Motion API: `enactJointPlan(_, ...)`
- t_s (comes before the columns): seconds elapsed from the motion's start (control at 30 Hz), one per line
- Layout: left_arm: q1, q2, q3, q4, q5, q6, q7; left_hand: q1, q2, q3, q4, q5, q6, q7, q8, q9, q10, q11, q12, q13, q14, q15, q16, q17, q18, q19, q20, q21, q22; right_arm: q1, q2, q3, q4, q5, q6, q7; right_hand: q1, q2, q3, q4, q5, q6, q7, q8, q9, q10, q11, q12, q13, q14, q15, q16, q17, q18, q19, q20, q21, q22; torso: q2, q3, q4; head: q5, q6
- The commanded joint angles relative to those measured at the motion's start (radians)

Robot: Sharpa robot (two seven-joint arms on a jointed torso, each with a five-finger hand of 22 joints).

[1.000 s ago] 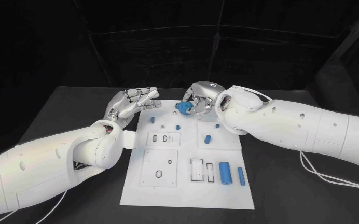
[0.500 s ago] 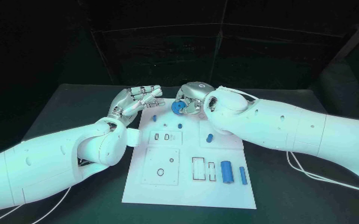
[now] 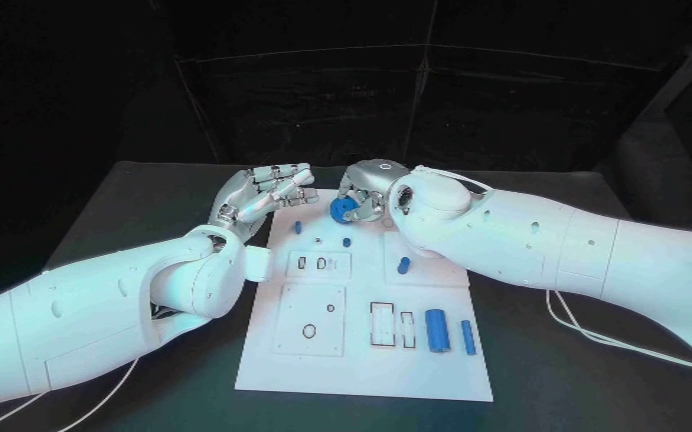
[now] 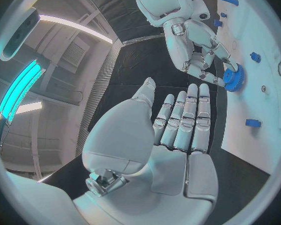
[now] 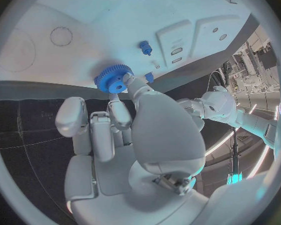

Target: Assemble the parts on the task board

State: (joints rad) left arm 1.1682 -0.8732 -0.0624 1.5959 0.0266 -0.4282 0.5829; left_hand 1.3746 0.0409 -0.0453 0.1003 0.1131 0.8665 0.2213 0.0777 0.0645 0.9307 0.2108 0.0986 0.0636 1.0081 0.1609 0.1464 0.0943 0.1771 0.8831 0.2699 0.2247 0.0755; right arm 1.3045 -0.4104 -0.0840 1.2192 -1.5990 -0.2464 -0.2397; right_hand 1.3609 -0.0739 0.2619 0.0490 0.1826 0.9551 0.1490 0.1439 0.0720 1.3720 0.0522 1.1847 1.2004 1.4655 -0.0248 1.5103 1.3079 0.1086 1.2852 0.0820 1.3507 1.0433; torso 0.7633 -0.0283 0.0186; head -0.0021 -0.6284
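The white task board (image 3: 332, 362) lies in the middle of the black table. My right hand (image 3: 369, 190) hovers over the board's far edge and pinches a blue toothed gear (image 3: 343, 210) in its fingertips. In the right wrist view the gear (image 5: 113, 79) hangs close to the board (image 5: 109, 15), near a small blue peg (image 5: 145, 47). My left hand (image 3: 268, 192) is held just left of the gear, fingers straight and apart, holding nothing. The left wrist view shows that palm (image 4: 178, 135) facing my right hand (image 4: 197, 50) and the gear (image 4: 233, 77).
Two small blue pegs (image 3: 297, 226) (image 3: 348, 242) stand at the board's far end, and a blue piece (image 3: 404, 265) lies mid-right. Two blue cylinders (image 3: 436, 331) (image 3: 466, 337) lie near right, beside rectangular slots (image 3: 381, 324). Black table surrounds the board.
My right hand has edged a little towards my left hand with the gear still pinched. The left hand has hardly moved.
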Motion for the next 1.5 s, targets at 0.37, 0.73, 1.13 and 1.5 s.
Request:
enactJointPlan(0.37,0.002,0.002,0.001,-0.001,0.000,0.006,0.009,0.002,0.006,0.001,-0.004,0.005,0.001,0.042,-0.004,0.000,-0.007,-0.001,-0.006,0.000,0.005,0.001,-0.005,-0.001,0.005,0.007,-0.002,-0.004,-0.001,-0.002,0.027,0.000,-0.022,-0.010,0.037,0.000,-0.015,-0.015,-0.011,0.005,-0.010,-0.033,0.007,-0.025,-0.006,-0.007,0.011,-0.012,-0.004,0.073,0.014,0.007,0.105,-0.008,-0.002,0.015,0.001,-0.004,0.001,-0.0002,0.0019,0.001,-0.003)
enactJointPlan(0.73,0.002,0.001,0.001,0.000,0.000,0.006,0.008,0.002,0.006,0.001,-0.004,0.005,0.001,0.042,-0.004,0.000,-0.007,-0.001,-0.006,0.000,0.005,0.001,-0.005,-0.001,0.005,0.007,-0.002,-0.004,-0.001,-0.003,0.031,0.000,-0.028,-0.010,0.056,-0.012,-0.029,-0.026,-0.030,0.015,-0.073,-0.077,0.017,-0.062,-0.005,-0.021,0.021,-0.028,-0.015,0.073,0.023,0.007,0.108,-0.006,-0.006,0.023,-0.002,-0.010,0.000,-0.0005,0.0007,0.004,-0.007)
enactJointPlan(1.13,0.003,0.002,0.001,-0.003,0.000,0.007,0.006,0.002,0.006,0.001,-0.004,0.005,0.001,0.042,-0.004,0.000,-0.007,-0.001,-0.006,0.000,0.005,0.001,-0.005,-0.001,0.005,0.007,-0.002,-0.004,-0.001,-0.003,0.018,0.000,-0.019,-0.010,0.048,-0.017,-0.049,-0.034,-0.058,0.038,-0.076,-0.077,0.018,-0.069,-0.002,-0.021,0.024,-0.025,-0.011,0.074,0.026,0.008,0.110,-0.006,-0.006,0.027,-0.003,-0.010,0.001,0.0000,0.0017,0.005,-0.010)
enactJointPlan(1.5,0.003,0.002,0.001,-0.006,0.000,0.009,0.003,0.002,0.007,0.001,-0.005,0.005,0.001,0.042,-0.004,0.000,-0.007,0.000,-0.006,0.000,0.005,0.001,-0.006,-0.001,0.005,0.007,-0.002,-0.005,-0.002,-0.003,-0.016,0.000,0.008,0.007,-0.032,-0.008,-0.072,-0.034,-0.088,0.074,-0.076,-0.078,0.020,-0.074,-0.001,-0.017,0.026,-0.016,-0.002,0.074,0.028,0.008,0.113,-0.007,-0.003,0.029,-0.001,-0.006,-0.001,0.0005,0.0004,0.004,-0.005)
